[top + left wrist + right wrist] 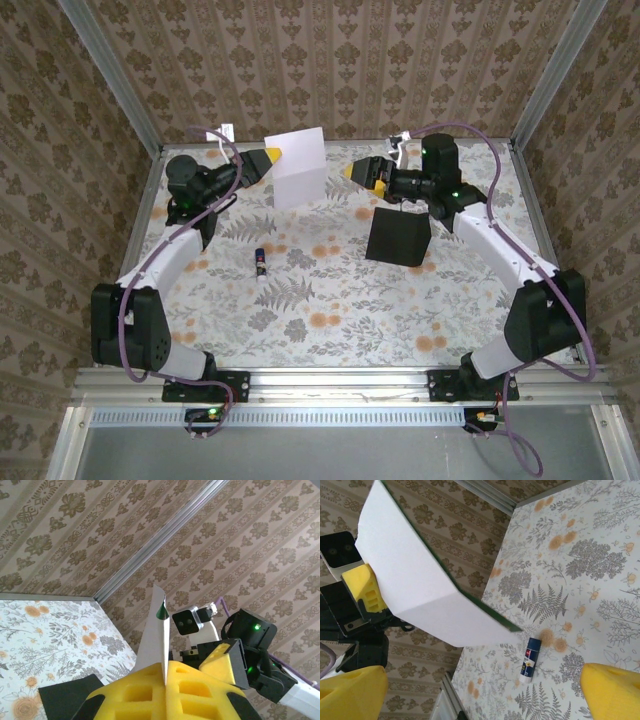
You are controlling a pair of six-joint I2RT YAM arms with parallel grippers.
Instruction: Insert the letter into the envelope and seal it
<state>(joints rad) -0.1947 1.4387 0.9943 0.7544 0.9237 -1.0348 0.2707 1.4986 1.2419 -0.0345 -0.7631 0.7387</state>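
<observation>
The letter (299,166), a white sheet with a dark green edge, hangs folded in the air at the back of the table. My left gripper (270,158) is shut on its left edge. In the left wrist view the yellow pads (145,690) pinch the letter (156,635) edge-on. The right gripper (352,172) stands open just right of the sheet, not touching it. Its wrist view has the letter (420,590) ahead, with its fingers (612,690) spread wide. The black envelope (398,238) lies on the table under the right arm, part raised.
A white-and-blue glue stick (260,261) lies on the floral table (330,310) left of centre, and the right wrist view has the glue stick (530,657) too. Patterned walls with metal posts close in the back and both sides.
</observation>
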